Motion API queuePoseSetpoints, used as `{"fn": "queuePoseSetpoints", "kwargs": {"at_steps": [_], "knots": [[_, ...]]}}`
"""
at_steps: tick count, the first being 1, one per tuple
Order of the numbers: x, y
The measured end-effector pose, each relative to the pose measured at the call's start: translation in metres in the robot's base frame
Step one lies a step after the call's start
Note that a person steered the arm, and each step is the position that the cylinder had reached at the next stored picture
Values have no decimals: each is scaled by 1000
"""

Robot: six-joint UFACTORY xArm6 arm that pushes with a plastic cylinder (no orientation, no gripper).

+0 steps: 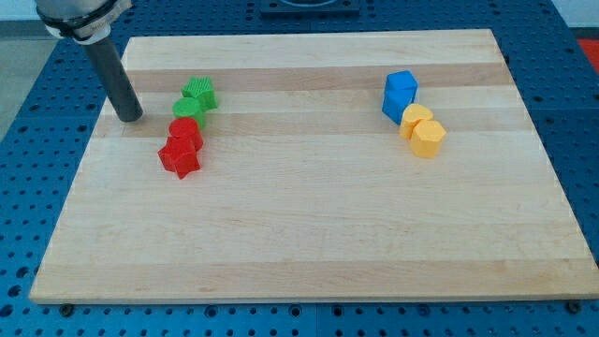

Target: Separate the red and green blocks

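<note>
Near the view's upper left, a green star-shaped block (199, 91) and a green rounded block (187, 109) sit touching each other. Just below them a red block (185, 132) touches the green rounded block, and a red star-shaped block (180, 157) touches the first red block from below. Together they form one column. My tip (130, 116) rests on the board to the left of the green rounded block, a short gap away from it.
The blocks lie on a wooden board (309, 234). At the view's upper right two blue blocks (399, 95) touch two yellow blocks (423, 130). A blue perforated table (23, 187) surrounds the board.
</note>
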State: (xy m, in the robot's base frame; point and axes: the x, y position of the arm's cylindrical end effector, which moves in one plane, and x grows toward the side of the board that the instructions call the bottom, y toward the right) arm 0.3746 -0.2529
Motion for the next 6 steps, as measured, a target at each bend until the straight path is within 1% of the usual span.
{"fn": "queuePoseSetpoints", "kwargs": {"at_steps": [1,2,3,6], "knots": [[18,4],[17,35],[17,46],[16,54]]}}
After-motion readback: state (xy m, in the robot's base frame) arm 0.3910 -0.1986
